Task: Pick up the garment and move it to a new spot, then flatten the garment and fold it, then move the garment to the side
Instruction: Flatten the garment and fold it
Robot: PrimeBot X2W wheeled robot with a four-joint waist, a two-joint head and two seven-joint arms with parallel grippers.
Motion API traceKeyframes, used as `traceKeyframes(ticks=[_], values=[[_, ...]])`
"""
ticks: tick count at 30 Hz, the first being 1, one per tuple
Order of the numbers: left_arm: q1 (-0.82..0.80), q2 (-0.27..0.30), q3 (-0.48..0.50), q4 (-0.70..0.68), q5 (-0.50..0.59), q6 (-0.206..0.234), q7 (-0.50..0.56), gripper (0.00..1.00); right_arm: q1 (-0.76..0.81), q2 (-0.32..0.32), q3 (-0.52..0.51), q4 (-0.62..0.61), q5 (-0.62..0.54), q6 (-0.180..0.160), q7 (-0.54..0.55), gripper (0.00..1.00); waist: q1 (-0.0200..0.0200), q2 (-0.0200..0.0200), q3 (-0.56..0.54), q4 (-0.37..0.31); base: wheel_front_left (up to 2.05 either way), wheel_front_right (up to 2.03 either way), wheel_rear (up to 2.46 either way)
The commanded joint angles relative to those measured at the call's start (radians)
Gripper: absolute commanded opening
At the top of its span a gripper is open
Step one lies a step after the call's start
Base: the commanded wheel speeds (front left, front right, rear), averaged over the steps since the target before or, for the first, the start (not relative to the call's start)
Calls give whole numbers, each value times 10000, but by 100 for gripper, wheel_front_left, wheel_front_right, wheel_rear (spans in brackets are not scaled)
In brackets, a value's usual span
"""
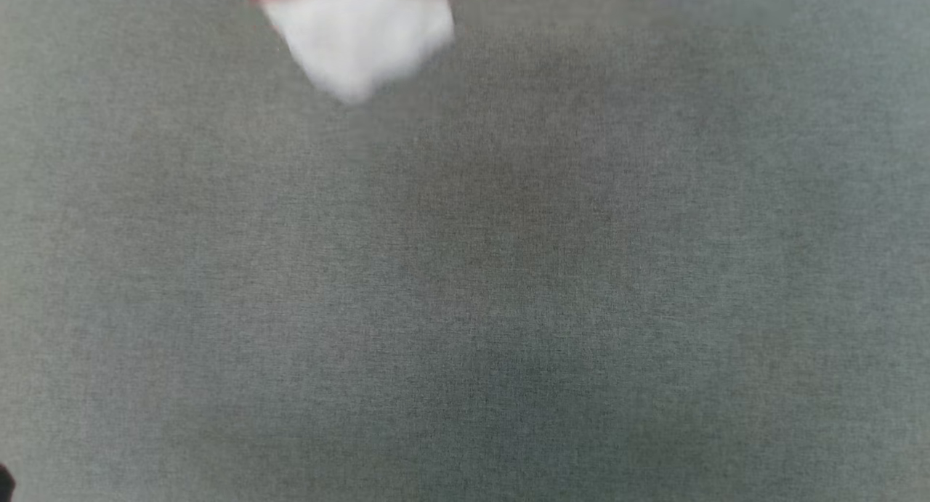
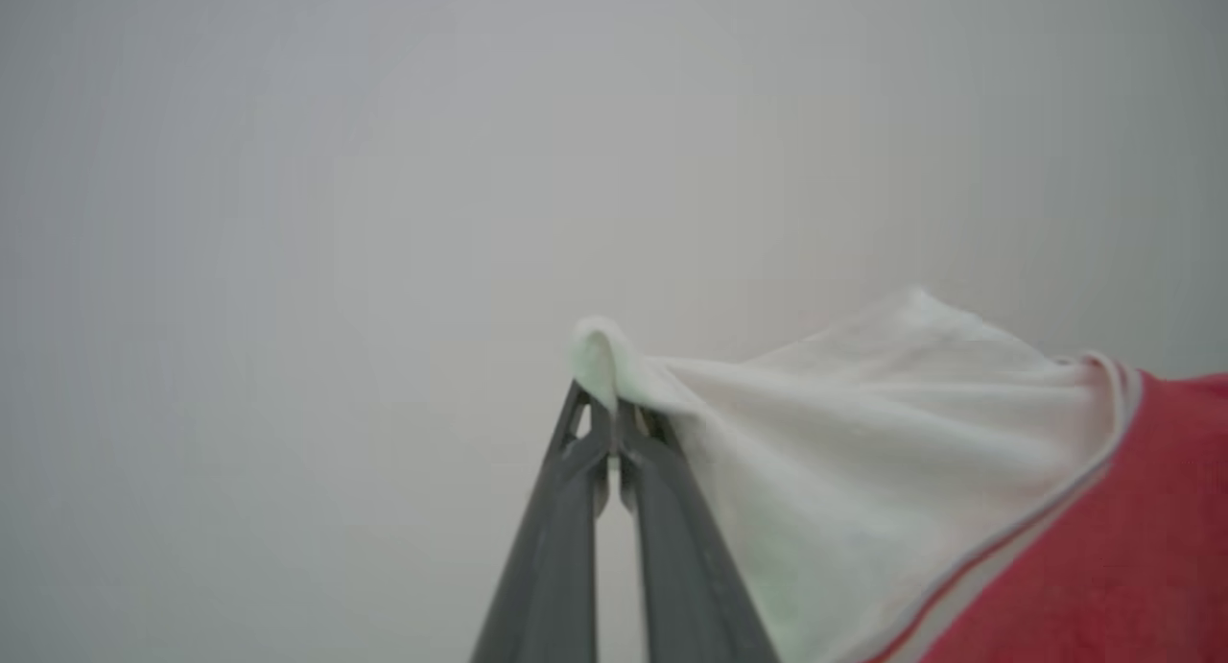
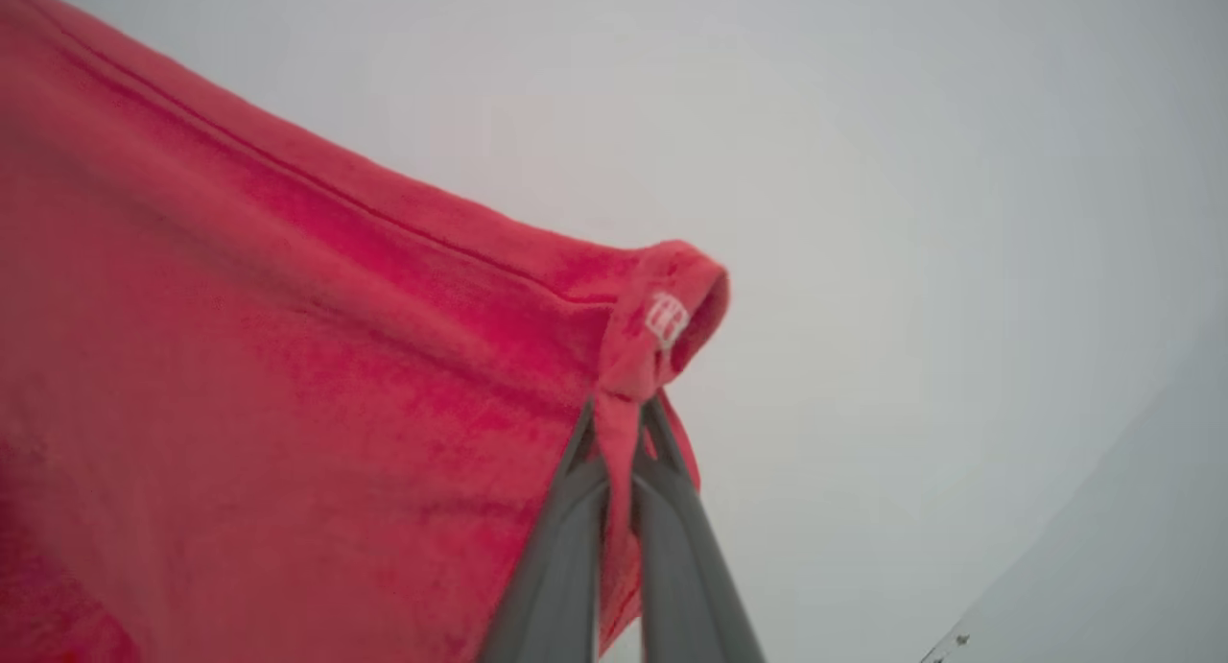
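The garment (image 1: 360, 41) is a red T-shirt with white sleeves; in the head view a blurred white sleeve and red strips hang down at the top edge, over the grey surface. In the left wrist view my left gripper (image 2: 614, 415) is shut on the edge of the white sleeve (image 2: 863, 423), with red body fabric and striped trim at the lower right. Over in the right wrist view my right gripper (image 3: 622, 409) is shut on a corner of the garment's red hem (image 3: 288, 356), which spreads taut to the left.
A grey fabric-covered table (image 1: 465, 284) stretches across the head view. A small dark shape (image 1: 4, 482) sits at the lower left corner.
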Motion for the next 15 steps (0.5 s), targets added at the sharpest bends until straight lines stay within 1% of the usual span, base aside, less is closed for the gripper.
traceKeyframes(ticks=[1,2,4,6,8,10,11,12,13,15], values=[[-181,-81,26,225,233,95,-700,0,-152,132,-244,435,-487,-21,-591,0,0,0,159,27,0,0,0],[-307,-172,36,431,293,97,-1217,0,-237,290,-322,697,-945,-20,-1110,0,0,0,197,64,0,0,0],[-409,-257,-30,759,461,-22,-1819,0,-315,563,-627,1330,-1542,-20,-1710,0,0,0,240,133,0,0,0],[-72,-312,-149,1118,517,-317,-2015,0,-79,938,-660,1909,-1848,-20,-1937,0,0,0,230,191,0,0,0],[294,-317,-302,1495,468,-797,-2069,0,277,1166,-517,2428,-2016,-20,-1950,0,0,0,212,263,0,0,0],[817,-358,-487,1875,369,-1185,-2072,0,639,1321,-321,2832,-1918,-20,-1879,0,0,0,172,322,0,0,0],[1072,-392,-602,2074,295,-1367,-1860,0,879,1416,-218,3030,-1765,-21,-1774,0,0,0,134,350,0,0,0],[1256,-359,-701,2226,259,-1484,-1726,0,1093,1475,-80,3153,-1681,-20,-1726,0,0,0,104,392,0,0,0],[1583,-442,-731,2363,-31,-1628,-1509,0,1337,1539,39,3283,-1474,-20,-1595,0,0,0,67,439,0,0,0],[2357,-441,-1001,2555,-212,-1770,-952,0,1849,1637,329,3341,-1025,-18,-1395,0,0,0,-18,503,0,0,0]])
